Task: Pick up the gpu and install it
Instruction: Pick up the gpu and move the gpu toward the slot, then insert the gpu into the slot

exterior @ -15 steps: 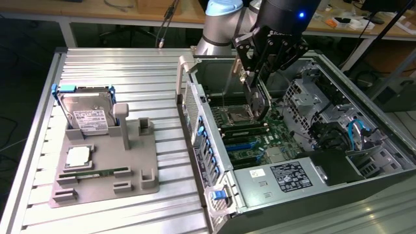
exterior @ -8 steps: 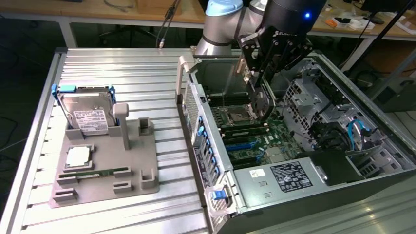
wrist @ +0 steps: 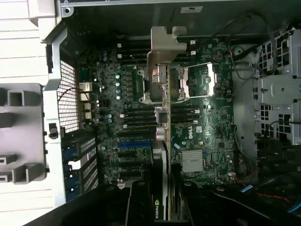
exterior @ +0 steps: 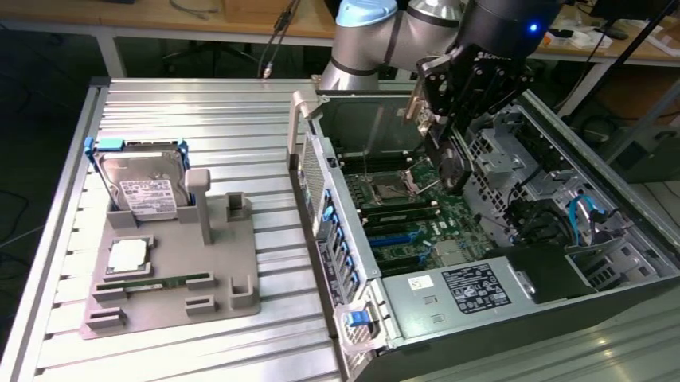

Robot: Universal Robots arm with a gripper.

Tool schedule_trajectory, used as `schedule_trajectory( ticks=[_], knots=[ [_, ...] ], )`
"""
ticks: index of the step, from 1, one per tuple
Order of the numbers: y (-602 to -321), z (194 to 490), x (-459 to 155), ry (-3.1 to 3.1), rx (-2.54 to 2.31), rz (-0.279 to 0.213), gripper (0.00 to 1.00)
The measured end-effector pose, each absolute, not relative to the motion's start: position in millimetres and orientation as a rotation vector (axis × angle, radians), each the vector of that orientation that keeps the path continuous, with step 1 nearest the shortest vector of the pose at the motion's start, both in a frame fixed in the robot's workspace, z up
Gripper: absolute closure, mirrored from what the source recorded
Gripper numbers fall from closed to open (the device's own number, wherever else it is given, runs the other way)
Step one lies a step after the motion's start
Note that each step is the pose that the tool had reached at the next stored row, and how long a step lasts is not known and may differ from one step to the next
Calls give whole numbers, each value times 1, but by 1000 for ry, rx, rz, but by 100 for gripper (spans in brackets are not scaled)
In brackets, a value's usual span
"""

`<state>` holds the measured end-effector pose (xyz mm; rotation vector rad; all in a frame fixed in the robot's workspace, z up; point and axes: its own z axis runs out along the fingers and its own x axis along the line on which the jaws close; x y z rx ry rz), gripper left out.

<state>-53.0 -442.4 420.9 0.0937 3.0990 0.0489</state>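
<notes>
The gpu (exterior: 451,163) is gripped on edge between the closed fingers of the end effector (exterior: 451,119). It hangs inside the open computer case (exterior: 307,163), above the motherboard (exterior: 425,227) and near the CPU socket (exterior: 384,189). Its long axis appears to run roughly level, with the silver bracket (wrist: 164,44) at the end away from the fingers. The blue expansion slots (exterior: 409,239) lie nearer in the exterior view. An NVIDIA logo (wrist: 156,210) can be read on the card's edge.

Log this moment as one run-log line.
grip: gripper shut on gpu | place: over motherboard inside open case | slot: gpu not yet seated
</notes>
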Motion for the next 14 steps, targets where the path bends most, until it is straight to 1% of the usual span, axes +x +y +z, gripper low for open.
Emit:
schedule_trajectory(
  ticks=[14],
  knots=[
    [-442,421,-50,3099,94,49,73]
  ],
)
